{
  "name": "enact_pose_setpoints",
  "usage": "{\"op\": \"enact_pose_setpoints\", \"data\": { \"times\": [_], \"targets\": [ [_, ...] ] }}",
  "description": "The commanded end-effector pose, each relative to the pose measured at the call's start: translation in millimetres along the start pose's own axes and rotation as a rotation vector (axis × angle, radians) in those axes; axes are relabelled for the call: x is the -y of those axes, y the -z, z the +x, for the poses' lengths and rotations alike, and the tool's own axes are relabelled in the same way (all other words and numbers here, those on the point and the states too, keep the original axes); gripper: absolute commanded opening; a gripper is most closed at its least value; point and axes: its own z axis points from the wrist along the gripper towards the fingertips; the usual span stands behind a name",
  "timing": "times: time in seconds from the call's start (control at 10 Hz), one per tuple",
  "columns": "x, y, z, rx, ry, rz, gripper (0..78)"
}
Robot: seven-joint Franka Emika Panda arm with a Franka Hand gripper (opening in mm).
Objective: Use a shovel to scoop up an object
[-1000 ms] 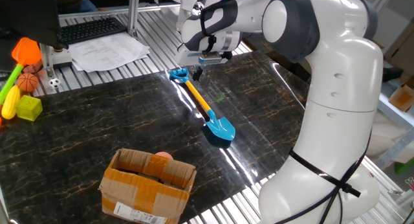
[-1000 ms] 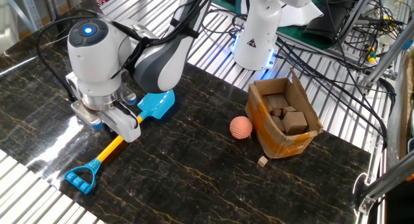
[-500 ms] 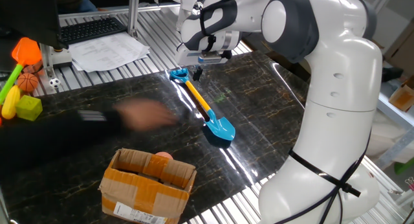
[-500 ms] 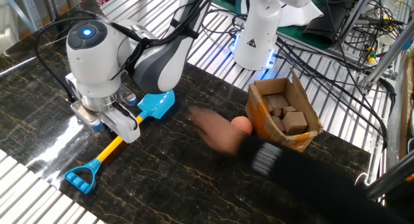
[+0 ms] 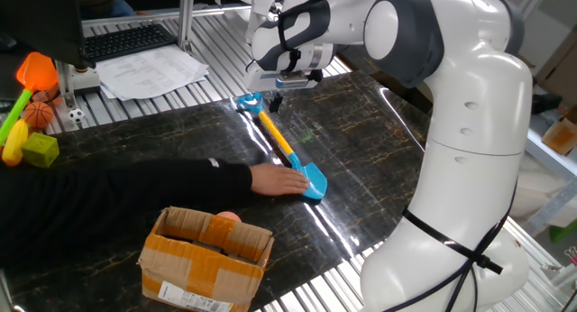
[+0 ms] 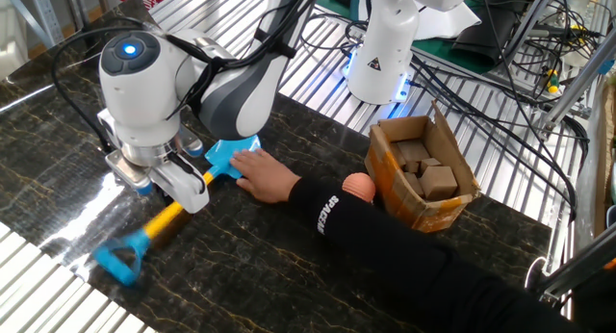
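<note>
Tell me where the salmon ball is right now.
The ball sits on the dark table right beside the cardboard box, partly hidden behind a person's black sleeve; in one fixed view it peeks over the box.

We see the shovel (image 6: 168, 217) with a bright blue blade, a yellow-orange shaft passing under the jaws and a blue looped handle. The bench (image 6: 289, 266) is black with thin gold-brown veining. The arm (image 5: 469, 114) is white with grey joints, and a blue light glows on its wrist. A salmon-orange ball (image 6: 359, 187) sits beyond the blade from the jaws, beside a brown cardboard box (image 6: 421, 174). A person's hand (image 6: 265, 176) at the blade wears a black sleeve with white lettering.
</note>
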Motion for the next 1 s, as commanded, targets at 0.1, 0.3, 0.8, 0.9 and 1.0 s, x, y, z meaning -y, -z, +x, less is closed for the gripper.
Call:
{"op": "enact_pose_setpoints", "data": {
  "times": [0.1, 0.3, 0.8, 0.9, 1.0],
  "targets": [
    [0.4, 1.5, -1.1, -0.001, -0.011, -0.001, 0.0],
    [0.4, 1.5, -1.1, -0.003, -0.027, 0.004, 0.0],
    [0.2, 1.0, 1.3, -0.017, -0.017, 0.006, 0.0],
    [0.2, 0.9, 1.4, -0.014, -0.024, 0.008, 0.0],
    [0.9, 0.8, 1.2, -0.007, -0.022, 0.015, 0.0]
  ]
}}
